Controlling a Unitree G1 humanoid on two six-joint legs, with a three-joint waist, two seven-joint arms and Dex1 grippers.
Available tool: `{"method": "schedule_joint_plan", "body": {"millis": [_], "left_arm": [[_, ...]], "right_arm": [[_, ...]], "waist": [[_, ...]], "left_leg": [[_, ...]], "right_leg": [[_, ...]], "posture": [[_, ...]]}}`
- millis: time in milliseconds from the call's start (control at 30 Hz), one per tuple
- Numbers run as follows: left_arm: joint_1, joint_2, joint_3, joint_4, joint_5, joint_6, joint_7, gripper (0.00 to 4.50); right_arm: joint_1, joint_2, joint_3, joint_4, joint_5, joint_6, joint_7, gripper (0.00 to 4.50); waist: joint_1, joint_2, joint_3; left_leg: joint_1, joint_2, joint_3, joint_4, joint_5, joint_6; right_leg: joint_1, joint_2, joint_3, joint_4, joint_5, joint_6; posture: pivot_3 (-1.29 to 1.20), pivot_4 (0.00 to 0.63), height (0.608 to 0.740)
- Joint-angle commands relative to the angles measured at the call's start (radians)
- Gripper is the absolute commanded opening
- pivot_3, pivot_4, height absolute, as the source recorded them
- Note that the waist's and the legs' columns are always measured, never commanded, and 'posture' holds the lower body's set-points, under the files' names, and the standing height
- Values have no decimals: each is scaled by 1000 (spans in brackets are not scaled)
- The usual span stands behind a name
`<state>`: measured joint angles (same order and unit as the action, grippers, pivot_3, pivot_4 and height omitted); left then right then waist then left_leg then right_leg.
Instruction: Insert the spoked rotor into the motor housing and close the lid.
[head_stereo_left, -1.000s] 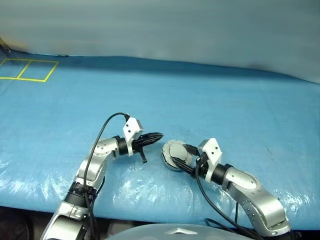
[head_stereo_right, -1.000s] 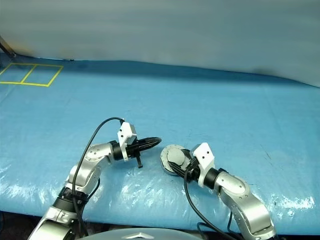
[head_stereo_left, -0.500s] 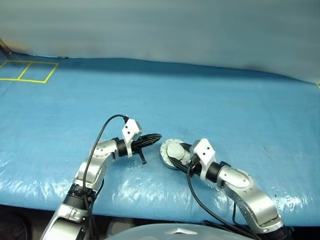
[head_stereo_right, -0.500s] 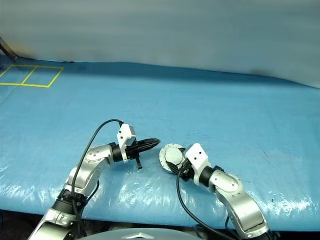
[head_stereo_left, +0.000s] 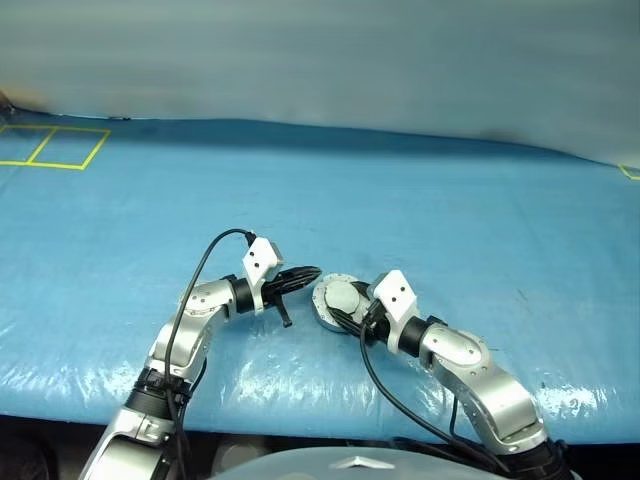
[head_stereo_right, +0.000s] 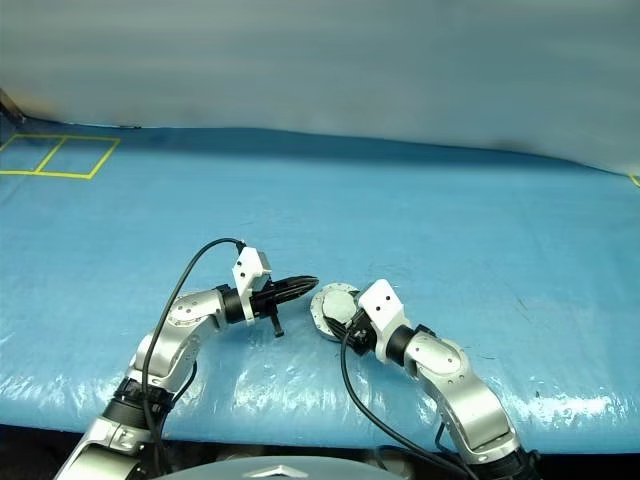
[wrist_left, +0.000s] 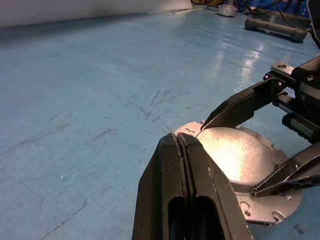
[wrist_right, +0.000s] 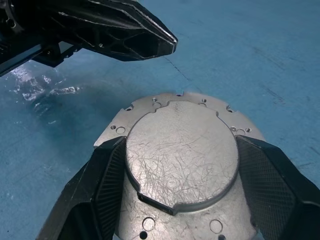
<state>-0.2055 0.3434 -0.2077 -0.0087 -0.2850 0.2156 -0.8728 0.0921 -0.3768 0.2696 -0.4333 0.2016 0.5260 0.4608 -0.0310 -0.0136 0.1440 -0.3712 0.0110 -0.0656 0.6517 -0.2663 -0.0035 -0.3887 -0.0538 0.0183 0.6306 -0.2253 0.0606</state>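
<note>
The lid (wrist_right: 182, 155), plain silver face up, rests on the blue surface (head_stereo_left: 450, 210), gripped across its raised centre by the right hand (wrist_right: 180, 192). The left hand (head_stereo_left: 305, 273), clenched empty, hovers just beside; the lid could slip from that shallow hold if nudged.

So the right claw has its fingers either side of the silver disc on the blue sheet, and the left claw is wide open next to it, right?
Not quite. The left claw is shut, its two black fingers pressed together, as the left wrist view shows. The rest holds: the right claw has its fingers on either side of the silver disc on the blue sheet.
</note>
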Motion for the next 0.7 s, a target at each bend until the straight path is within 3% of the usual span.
{"method": "schedule_joint_plan", "body": {"millis": [33, 167, 333, 433, 567, 700], "left_arm": [[4, 1, 1, -41, 2, -10, 3, 0], [10, 5, 2, -45, 3, -9, 5, 0], [11, 4, 1, -40, 8, -12, 6, 0], [10, 2, -1, -34, 13, -15, 5, 0], [2, -3, -4, -23, 17, -20, 3, 0], [-1, -5, -5, -19, 20, -23, 2, 0]], "right_arm": [[23, 8, 26, 140, -41, 72, -34, 3038], [22, 5, 31, 156, -56, 110, -48, 3038], [43, 40, -19, 59, 77, 68, 29, 3038], [44, 49, -51, 5, 143, 45, 70, 3038], [16, 31, -35, 7, 111, 36, 73, 3038], [-4, 34, -19, 36, 71, 56, 33, 3038]], "waist": [[0, 0, 0], [0, 0, 0], [2, -1, -1], [3, 0, 0], [0, 1, 1], [0, 2, 1]], "left_leg": [[1, 0, 0, 0, 0, 0], [10, 0, 0, 0, 0, 0], [11, 0, -2, 0, 0, 0], [7, -1, -2, -2, 0, 0], [-6, -1, -2, -3, 1, -1], [-6, -1, -2, -5, 1, -1]], "right_leg": [[1, 0, 0, 0, 0, 0], [4, 0, 0, 0, 0, 0], [4, -1, 0, 0, 0, 0], [3, -1, 0, -1, 0, 0], [-8, 0, 0, 0, 5, 1], [-8, 0, 0, -1, 5, -1]], "posture": [[0, 150, 740], [0, 150, 740], [0, 150, 740], [0, 150, 740], [0, 150, 740], [0, 150, 740]]}}
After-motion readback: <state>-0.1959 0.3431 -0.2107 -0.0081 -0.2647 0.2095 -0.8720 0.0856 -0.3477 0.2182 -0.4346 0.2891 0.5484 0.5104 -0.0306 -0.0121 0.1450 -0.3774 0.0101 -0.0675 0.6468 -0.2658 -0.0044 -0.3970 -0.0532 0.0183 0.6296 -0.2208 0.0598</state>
